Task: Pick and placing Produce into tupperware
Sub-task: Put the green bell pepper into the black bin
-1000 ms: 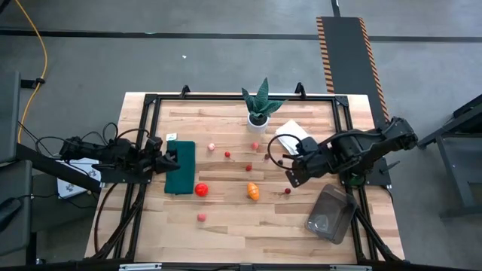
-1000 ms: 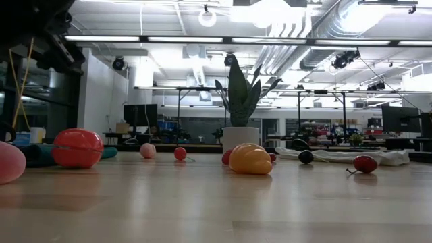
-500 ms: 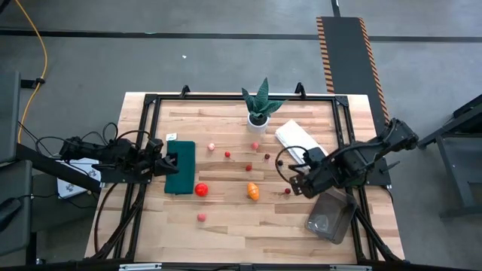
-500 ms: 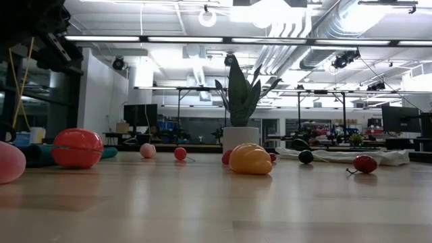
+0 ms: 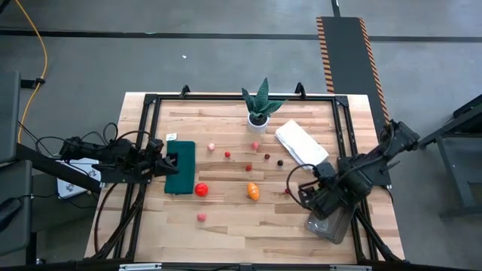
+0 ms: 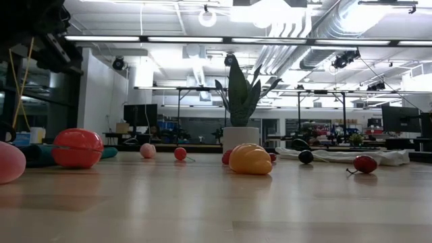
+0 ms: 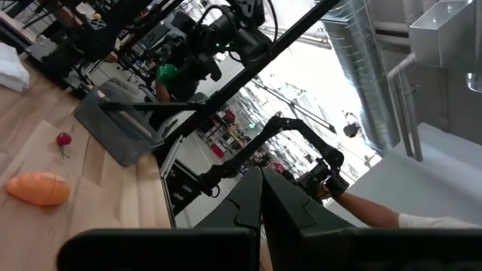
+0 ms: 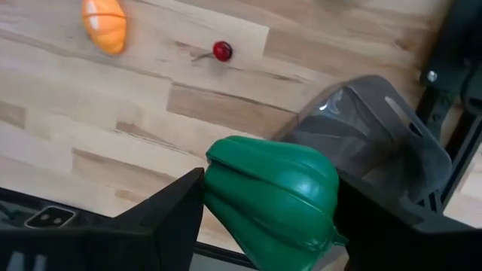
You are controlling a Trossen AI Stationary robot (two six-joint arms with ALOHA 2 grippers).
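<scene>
My right gripper points down above the table's near right part, beside the far end of the clear grey tupperware, and holds a green ribbed toy vegetable. The tupperware lies just past the vegetable in the right wrist view. Loose produce rests on the wood: a red tomato, an orange piece, a stemmed cherry, a pink ball and several small berries. My left gripper waits shut at the table's left, by the green mat. My right gripper pinches the green vegetable by its two opposite sides between its two fingers, coming from above and pointing down. The vegetable is lifted clear of the table, above the wood next to the tupperware's rim.
A folded white cloth lies far right and a potted plant stands at the far middle. A black frame runs around the table's edges. The near middle of the wood is bare.
My right gripper has carried the green vegetable toward the table's near edge and a little right, from beside the white cloth to the tupperware's far end. It has sunk somewhat and rolled about its own axis. Its fingers have stayed on the vegetable.
</scene>
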